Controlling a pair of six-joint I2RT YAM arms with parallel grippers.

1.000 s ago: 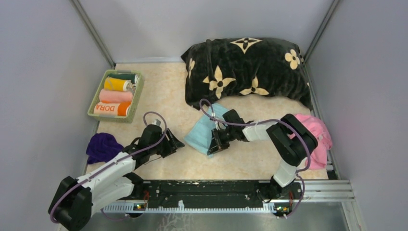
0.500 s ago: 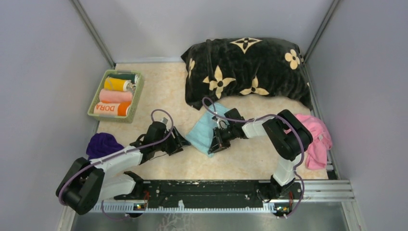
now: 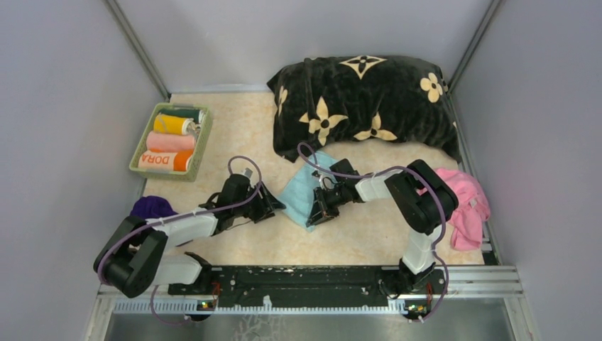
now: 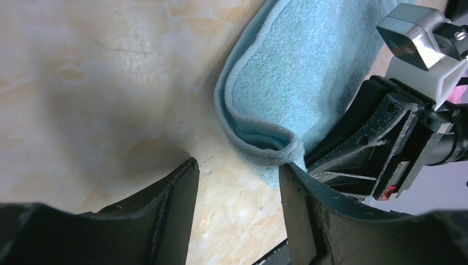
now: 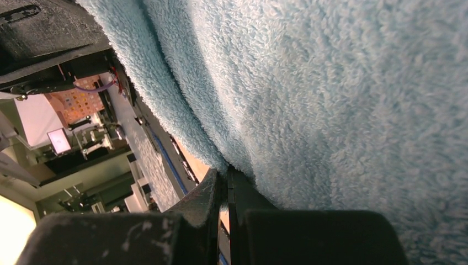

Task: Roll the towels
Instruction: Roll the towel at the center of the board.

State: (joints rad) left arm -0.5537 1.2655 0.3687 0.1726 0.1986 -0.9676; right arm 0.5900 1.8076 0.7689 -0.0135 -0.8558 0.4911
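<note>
- The right gripper (image 3: 316, 212) is pinched tight on the near edge of the light blue towel (image 3: 302, 190).
- The left gripper (image 4: 237, 168) has its fingers apart and holds nothing.
- The towel's near corner sits just in front of the left gripper, a bit to its right.
- From that corner the towel lies long, reaching back to the black cushion (image 3: 362, 99).
- The towel looks soft and fluffy. It is folded double with a curled lip, and it is not rolled yet.
</note>
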